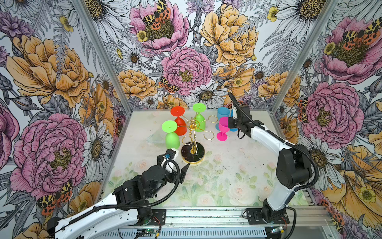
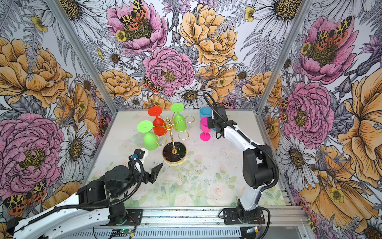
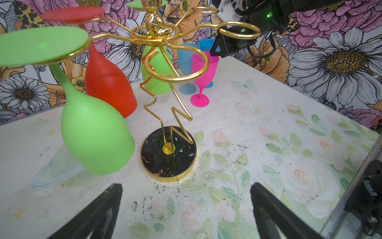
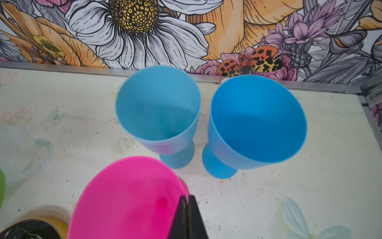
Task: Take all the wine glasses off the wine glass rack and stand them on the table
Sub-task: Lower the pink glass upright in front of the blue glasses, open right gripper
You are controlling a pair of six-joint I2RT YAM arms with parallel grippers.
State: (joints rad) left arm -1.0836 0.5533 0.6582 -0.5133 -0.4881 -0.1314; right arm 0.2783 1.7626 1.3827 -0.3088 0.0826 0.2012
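Pinching pink glass (image 4: 128, 198) rim right of rack (image 1: 193, 132), right gripper (image 4: 187, 198) is closed on it, clear only in right wrist view; left gripper (image 1: 180, 159) gapes empty near rack base, mid-table.

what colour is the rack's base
The base is marbled black, gold-rimmed; clearest in the left wrist view.

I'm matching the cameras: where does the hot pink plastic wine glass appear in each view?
In a top view: hot pink plastic wine glass right of the gold wire rack.
In a top view: same spot.
Left wrist: beyond the rack's loops.
Right wrist: nearest the camera, seen from above.
Landmark: two blue plastic wine glasses close behind it, everywhere.
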